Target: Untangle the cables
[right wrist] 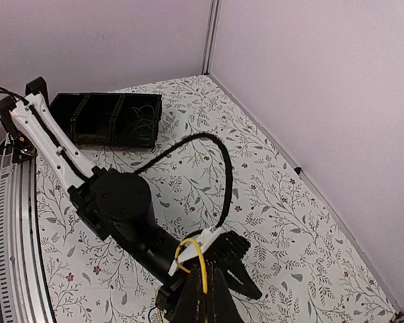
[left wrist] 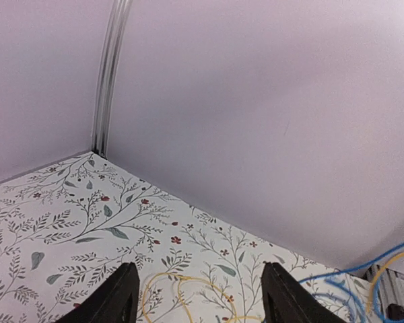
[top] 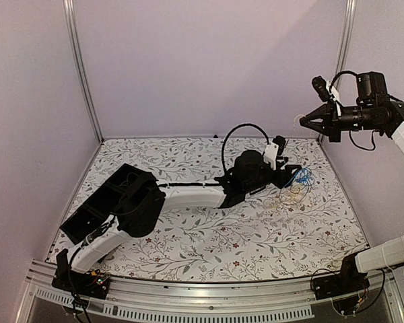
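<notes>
Left wrist: thin yellow, blue cables (left wrist: pixel 337 288) loop over floral table (left wrist: pixel 67 222).

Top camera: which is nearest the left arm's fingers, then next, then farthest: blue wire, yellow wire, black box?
1. Thin blue wire loops and thin yellow-orange wire loops, right beside the left fingers: too close to call.
2. Black plastic compartment box, far off on the left side.

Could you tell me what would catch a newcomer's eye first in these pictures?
The left arm stretches across the floral table, its open left tool at a tangle of blue and yellow cables at right centre. The right tool hangs high at the right, shut on a yellow cable.
</notes>
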You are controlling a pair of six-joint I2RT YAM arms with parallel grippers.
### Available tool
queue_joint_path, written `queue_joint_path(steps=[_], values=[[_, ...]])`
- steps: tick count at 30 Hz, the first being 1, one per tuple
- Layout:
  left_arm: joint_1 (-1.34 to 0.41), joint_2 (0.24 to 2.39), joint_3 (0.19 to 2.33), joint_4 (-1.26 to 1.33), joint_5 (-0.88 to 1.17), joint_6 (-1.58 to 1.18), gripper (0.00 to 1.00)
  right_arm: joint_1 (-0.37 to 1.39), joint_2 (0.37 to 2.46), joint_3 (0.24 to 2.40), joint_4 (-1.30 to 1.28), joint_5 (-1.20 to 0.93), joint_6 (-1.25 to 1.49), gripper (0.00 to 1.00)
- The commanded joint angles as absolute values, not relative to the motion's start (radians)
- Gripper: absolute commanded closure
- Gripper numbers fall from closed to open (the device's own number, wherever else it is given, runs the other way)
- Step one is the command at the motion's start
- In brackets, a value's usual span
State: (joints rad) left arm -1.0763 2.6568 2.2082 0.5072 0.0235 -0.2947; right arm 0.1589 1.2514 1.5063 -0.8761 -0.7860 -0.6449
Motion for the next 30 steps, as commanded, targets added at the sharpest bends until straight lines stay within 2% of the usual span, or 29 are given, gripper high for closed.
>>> queue_joint_path(steps=[1, 4, 8, 14, 18, 21, 26, 30], values=[[-1.088, 2.786, 2.347, 0.478, 0.081, -0.371, 0.42, 0.164, 1.246, 1.642, -0.869, -0.907, -0.6, 1.0], [-1.09, 2.81, 2.312, 0.464, 0.091, -0.379, 0.5, 0.165, 1.271, 1.76, -0.865, -0.908, -0.577, 1.0], [-1.088, 2.774, 2.184, 0.472, 0.11, -0.373, 0.55, 0.166, 1.309, 1.894, -0.857, -0.919, -0.543, 1.0], [-1.068, 2.463, 1.638, 0.741, 0.066, -0.338, 0.54, 0.165, 1.345, 1.776, -0.819, -0.844, -0.545, 1.0], [-1.051, 2.232, 1.288, 0.858, -0.031, -0.33, 0.42, 0.165, 1.335, 1.629, -0.803, -0.799, -0.581, 1.0], [-1.051, 2.081, 1.135, 0.894, -0.092, -0.311, 0.33, 0.166, 1.316, 1.508, -0.771, -0.769, -0.607, 1.0], [-1.051, 1.949, 1.043, 0.787, -0.206, -0.288, 0.25, 0.165, 1.287, 1.399, -0.738, -0.759, -0.619, 1.0], [-1.053, 1.887, 0.999, 0.846, -0.186, -0.214, 0.23, 0.167, 1.292, 1.373, -0.767, -0.782, -0.634, 1.0]])
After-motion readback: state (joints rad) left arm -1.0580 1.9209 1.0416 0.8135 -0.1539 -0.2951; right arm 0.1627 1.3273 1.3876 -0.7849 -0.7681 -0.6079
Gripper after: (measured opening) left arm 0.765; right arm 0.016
